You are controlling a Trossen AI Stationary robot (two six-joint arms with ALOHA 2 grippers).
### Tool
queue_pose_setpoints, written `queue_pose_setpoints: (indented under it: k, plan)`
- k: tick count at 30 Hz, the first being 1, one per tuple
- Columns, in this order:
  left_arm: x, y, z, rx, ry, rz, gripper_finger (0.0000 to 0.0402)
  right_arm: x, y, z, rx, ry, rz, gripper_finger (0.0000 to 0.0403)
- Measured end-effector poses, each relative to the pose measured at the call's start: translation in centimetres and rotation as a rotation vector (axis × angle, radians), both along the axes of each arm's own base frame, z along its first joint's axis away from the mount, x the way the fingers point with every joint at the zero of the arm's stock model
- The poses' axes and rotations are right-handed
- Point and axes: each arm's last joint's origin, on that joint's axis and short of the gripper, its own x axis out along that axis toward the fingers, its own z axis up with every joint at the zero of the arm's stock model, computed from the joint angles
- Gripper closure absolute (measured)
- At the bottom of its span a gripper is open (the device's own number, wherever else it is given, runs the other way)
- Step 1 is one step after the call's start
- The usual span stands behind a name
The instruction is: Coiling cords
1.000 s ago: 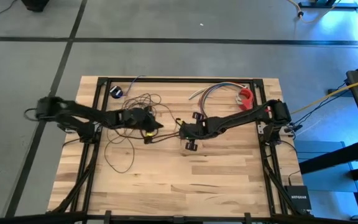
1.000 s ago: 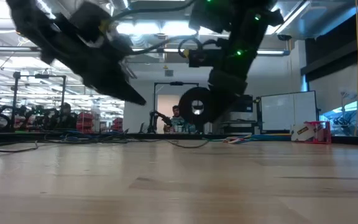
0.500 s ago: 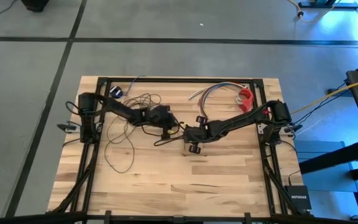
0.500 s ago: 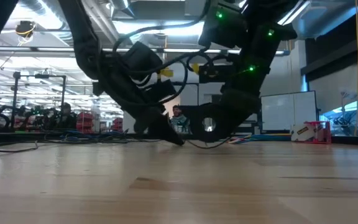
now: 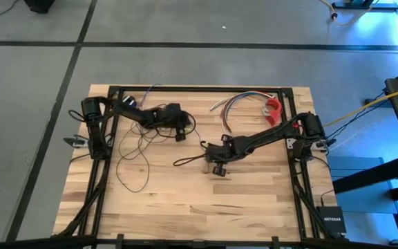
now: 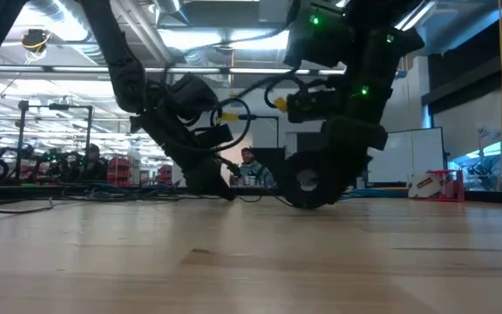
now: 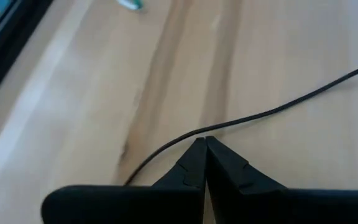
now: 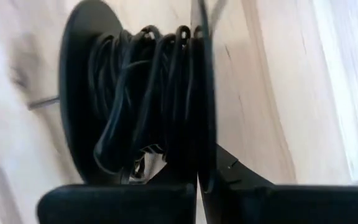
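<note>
Over the wooden table (image 5: pixel 185 207), the left gripper (image 7: pixel 202 146) pinches the thin dark cord (image 7: pixel 303 99) far-left among its loops, while the right gripper (image 5: pixel 215 160), mid-table, clenches a black round spool (image 8: pixel 135 93) wound with cord.

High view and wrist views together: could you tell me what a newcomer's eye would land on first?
Probably the two dark arms meeting over the wooden table: the right gripper is shut on the rim of a black spool wound with dark cord, near the table's middle. The left gripper is shut on a strand of the cords, which sprawl in loose loops over the table's left part.
</note>
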Motion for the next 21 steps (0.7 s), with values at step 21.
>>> queue_pose_setpoints:
  k: [21]
  plan:
    - [-0.3, -3.7, 5.5, 0.015, -0.157, -0.089, 0.0399, -1.6, -0.1, -1.4, 0.045, 0.081, -0.130, 0.0400]
